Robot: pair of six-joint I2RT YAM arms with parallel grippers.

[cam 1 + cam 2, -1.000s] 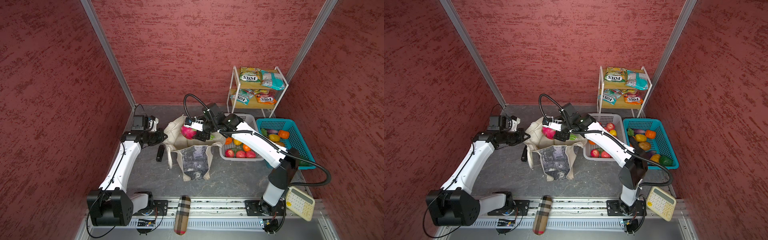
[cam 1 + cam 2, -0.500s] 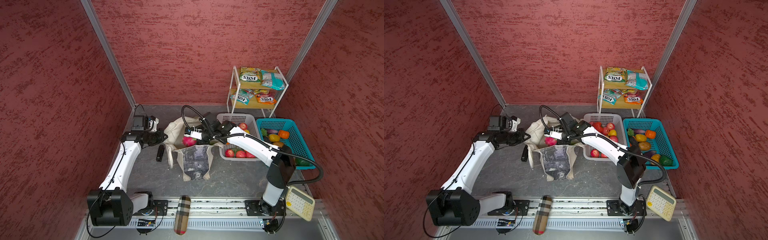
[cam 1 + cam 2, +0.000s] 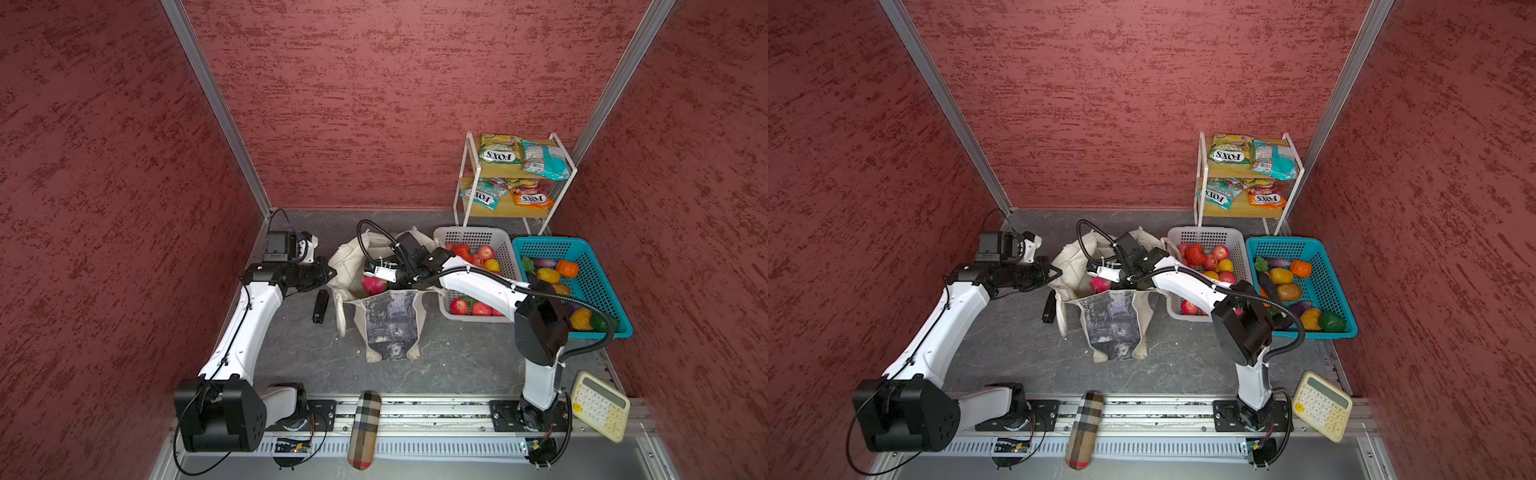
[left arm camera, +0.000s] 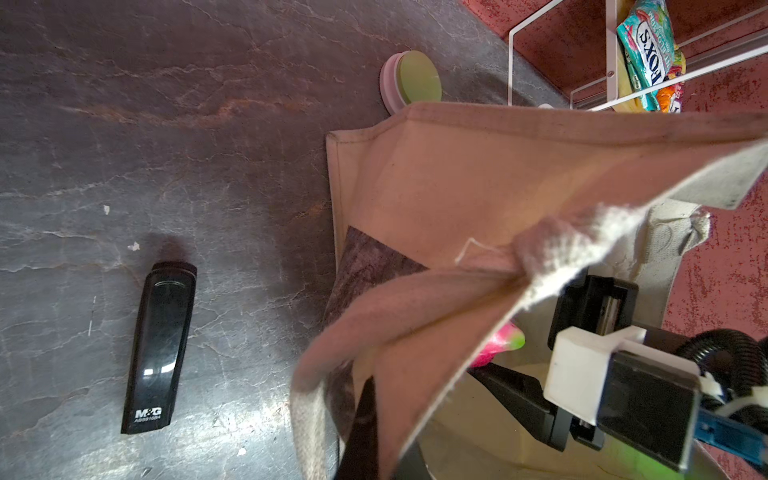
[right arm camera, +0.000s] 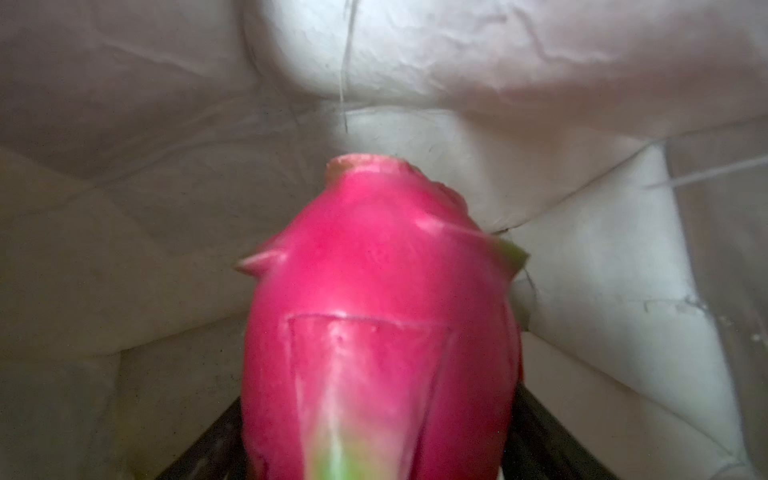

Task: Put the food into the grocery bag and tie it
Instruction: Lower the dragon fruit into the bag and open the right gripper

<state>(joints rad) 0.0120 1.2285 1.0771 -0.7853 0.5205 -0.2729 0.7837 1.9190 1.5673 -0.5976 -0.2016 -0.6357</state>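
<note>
The pink toy dragon fruit with green tips [image 5: 382,324] sits between the jaws of the right gripper [image 3: 385,280] and pokes out past their tips. Both are down inside the mouth of the floppy cream canvas grocery bag with the grey picture [image 3: 390,324]. Bag cloth is all around this gripper and just ahead of the fruit. I cannot tell if the jaws are squeezing the fruit or are only loose beside it. The left gripper [image 3: 330,275] is pressed together, pinching the bag's rim and pulling the mouth wide. To do this step well, I think the right jaws should let go low in the bag, then lift straight up so they don't drag the cloth. A black plastic stapler [image 4: 160,349] lies on the table near the left gripper, apart from the bag.
</note>
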